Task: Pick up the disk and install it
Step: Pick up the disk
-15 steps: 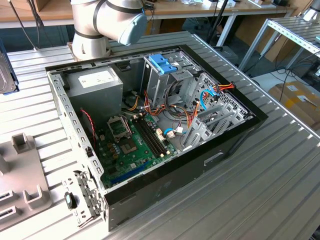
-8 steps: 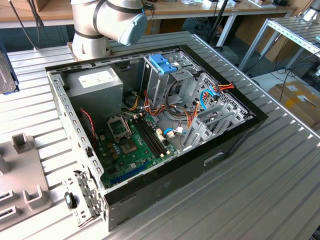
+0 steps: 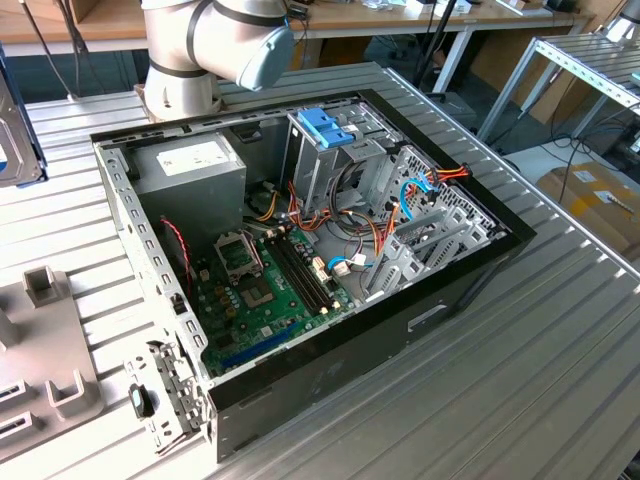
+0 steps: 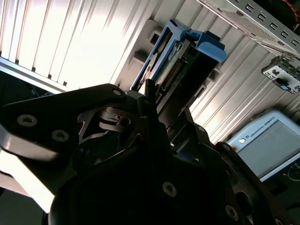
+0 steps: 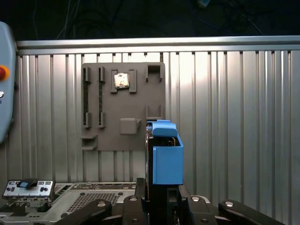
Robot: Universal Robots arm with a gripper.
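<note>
In the exterior view we see the open computer case lying on the ribbed worktop. Reading that view as a clock face centred on the case, the arm's base stands at 11 o'clock, just outside the rim. The large grey box sits inside at 10 o'clock, and the small blue bracket tops the drive cage at 12 o'clock. The green board lies toward 7 o'clock. Bare worktop runs from 3 to 5 o'clock beyond the case's edge. A grey fixture plate lies at 8 o'clock, apart from the case wall.

In the second wrist view the gripper is clamped on the disk. Its black fingers press on one end, and the light-blue rail frame lines the disk's edges. A teach pendant lies well apart from it.

In the first wrist view the disk stands on edge in the gripper, its far end free. The fixture plate lies beyond it over open ribs, and the case rim is near the gripper.
</note>
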